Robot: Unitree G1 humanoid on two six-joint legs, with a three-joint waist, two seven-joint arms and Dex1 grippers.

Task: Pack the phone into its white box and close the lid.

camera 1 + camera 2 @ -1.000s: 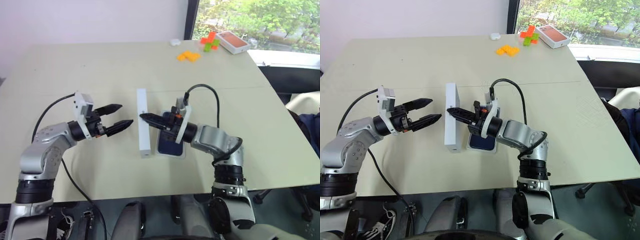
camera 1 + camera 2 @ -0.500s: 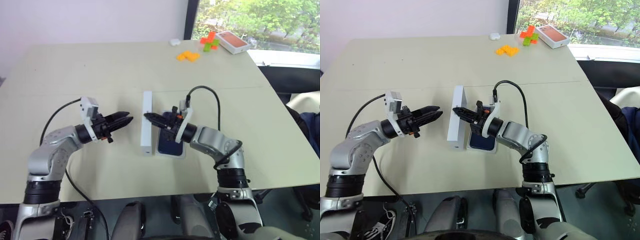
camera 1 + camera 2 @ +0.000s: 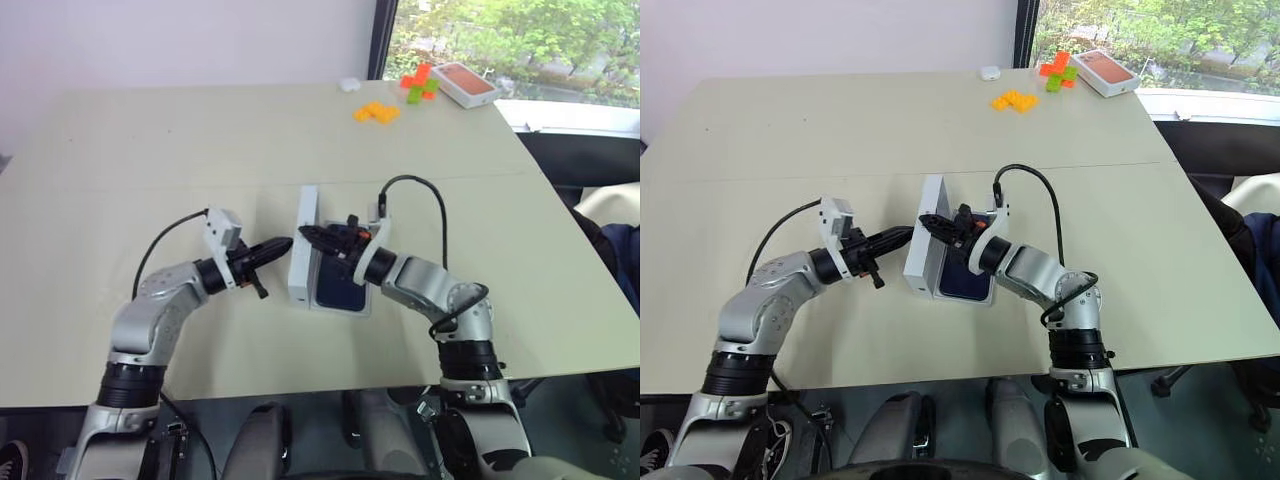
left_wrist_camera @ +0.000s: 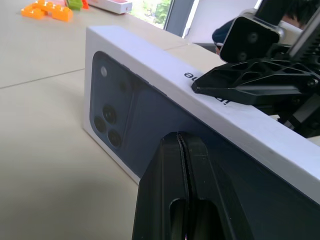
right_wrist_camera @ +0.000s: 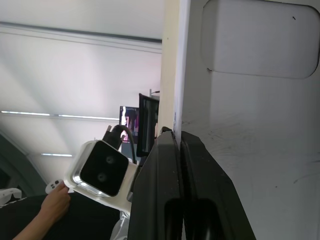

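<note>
Phone (image 3: 340,288) is in the box (image 3: 350,308) already. Lid (image 3: 303,245) stands on its edge at box's left side, not down yet. L gripper (image 3: 281,245) shut, empty, pushing lid's outside. R gripper (image 3: 309,233) shut, holding lid's top edge. Far off: blocks (image 3: 378,112).

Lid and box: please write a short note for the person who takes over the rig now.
Left tool: shut, tip at the lid's outer face, contact unclear.
Right tool: shut, gripping the lid's upper edge.
Lid stands on its long edge beside the box.
Phone lies in the box.
Done: phone packed.
Left: lower the lid onto the box.
</note>
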